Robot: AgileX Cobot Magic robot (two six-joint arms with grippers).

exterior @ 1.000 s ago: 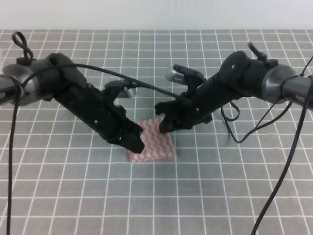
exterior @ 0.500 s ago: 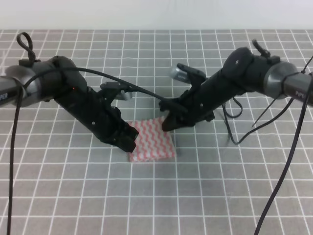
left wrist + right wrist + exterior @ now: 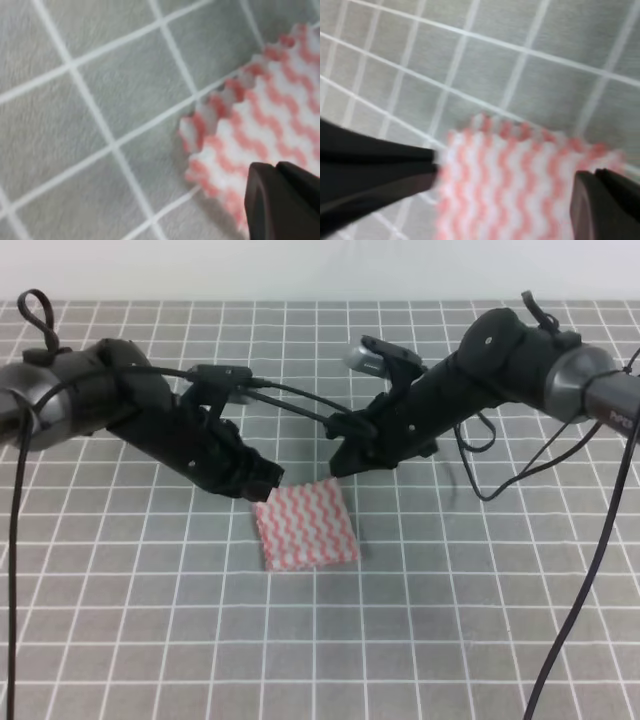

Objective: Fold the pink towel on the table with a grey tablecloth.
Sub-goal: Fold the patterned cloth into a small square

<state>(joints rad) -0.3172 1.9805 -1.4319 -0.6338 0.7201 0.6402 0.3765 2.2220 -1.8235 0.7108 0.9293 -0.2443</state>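
Observation:
The pink towel lies flat on the table with a grey tablecloth, a small zigzag-striped rectangle with a doubled lower edge. My left gripper hovers at the towel's far left corner, open and holding nothing. Just beyond the far right corner my right gripper also hangs open and empty. In the left wrist view the towel's serrated corner sits beside one dark finger. The right wrist view looks down on the towel, with one finger at the lower right.
Black cables trail from the right arm down to the front edge. Another cable hangs along the left side. A pale wall borders the table's far edge.
Both grippers have drawn back and up from the towel. The left one moved up-left and uncovered the towel's left corner. The towel has stayed in place.

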